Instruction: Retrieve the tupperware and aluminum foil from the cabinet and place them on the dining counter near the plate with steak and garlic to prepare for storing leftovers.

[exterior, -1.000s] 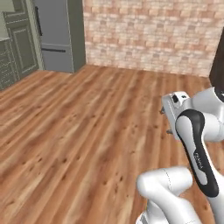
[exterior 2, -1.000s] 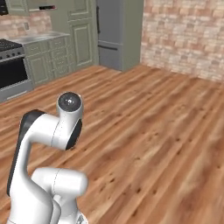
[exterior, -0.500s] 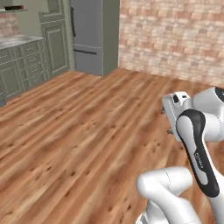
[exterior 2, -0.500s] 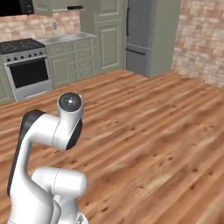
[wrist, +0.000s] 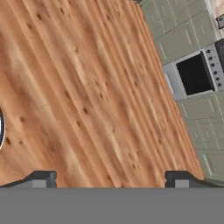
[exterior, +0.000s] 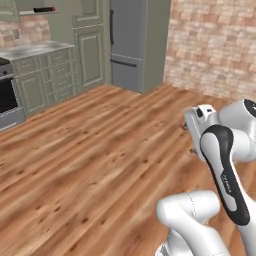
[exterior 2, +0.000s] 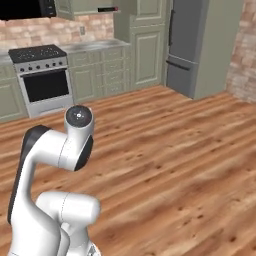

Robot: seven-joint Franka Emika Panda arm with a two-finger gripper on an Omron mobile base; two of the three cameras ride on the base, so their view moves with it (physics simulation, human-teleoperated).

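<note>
My gripper (exterior: pixel 188 139) hangs at mid-height over the wooden floor, far from the kitchen wall. In the hand view it (wrist: pixel 111 179) is open, its two dark fingertips (wrist: pixel 41 178) wide apart with only floorboards between them. The aluminum foil (exterior 2: pixel 107 9) shows as a thin black box with a red end, high up in the pale green wall cabinet (exterior 2: pixel 85 5). From the left base view the aluminum foil (exterior: pixel 44 9) sits at the top left edge. The tupperware, dining counter, plate, steak and garlic are out of view.
A stove (exterior 2: pixel 46 80) stands in a row of low green cabinets (exterior 2: pixel 107 70) beneath a black microwave (exterior 2: pixel 25 7). A tall grey fridge (exterior 2: pixel 200 45) is to their right, with a brick wall (exterior: pixel 215 45) beyond. Open wooden floor (exterior: pixel 100 150) lies between me and them.
The whole scene has slid to the right in both base views, so the camera has moved: stove, low cabinets and wall cabinet have come into view. The arm holds the same pose, gripper still open.
</note>
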